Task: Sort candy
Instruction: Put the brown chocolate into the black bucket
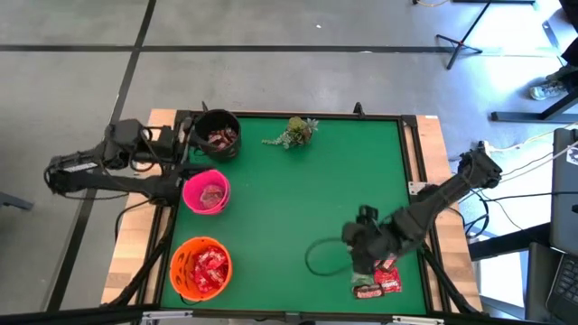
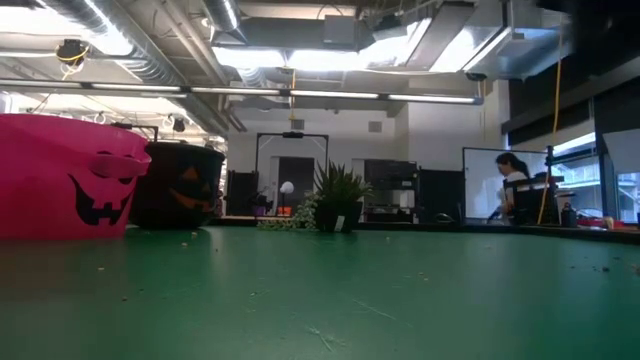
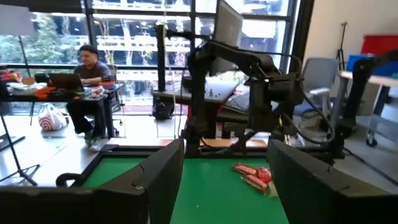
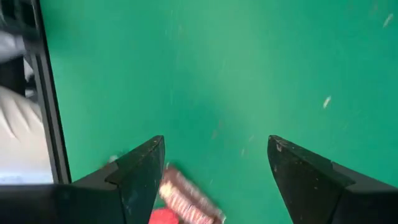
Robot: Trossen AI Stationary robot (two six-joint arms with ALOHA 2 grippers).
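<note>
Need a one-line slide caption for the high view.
Right gripper open over the last loose candy at the green table's near-right corner; left gripper open beside the black bowl.

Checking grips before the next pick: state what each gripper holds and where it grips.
Nothing is held. The right gripper is open above the loose candy; the left gripper is open beside the pink bowl.

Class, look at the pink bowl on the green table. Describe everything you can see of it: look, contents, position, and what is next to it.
The pink bowl is a round, bright magenta bucket that looks like plastic, standing upright near the table's left edge. The low view shows a black jack-o'-lantern face printed on its side. From above, a few small candies lie inside it. It sits between the black bowl and the orange bowl, close to the black one; whether they touch is unclear. The left arm lies close beside it.
</note>
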